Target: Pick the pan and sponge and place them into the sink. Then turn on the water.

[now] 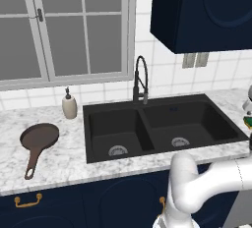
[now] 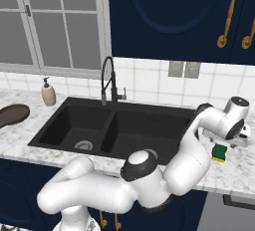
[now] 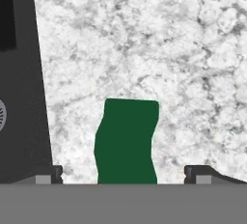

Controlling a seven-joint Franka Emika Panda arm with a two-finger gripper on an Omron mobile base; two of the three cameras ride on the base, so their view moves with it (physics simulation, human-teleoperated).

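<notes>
Fingers (image 3: 123, 172) spread full wide, holding nothing, tips at the bottom of the hand view either side of the sponge (image 3: 126, 141). Judged: hand lined up straight above it for a top grasp, green face up.

Sponge lies flat on the marble counter (image 3: 159, 44), at centre-right of the right base view just right of the sink (image 2: 119, 130); at the right edge of the left base view. Sink rim runs dark down the left of the hand view, near the sponge but apart. Open marble on the other sides; room for both tips to come down.

Pan (image 1: 38, 141) rests on the counter at lower left of the left base view, handle toward the front edge, well apart from the hand. Both basins bare. No water at the faucet (image 1: 141, 80).
</notes>
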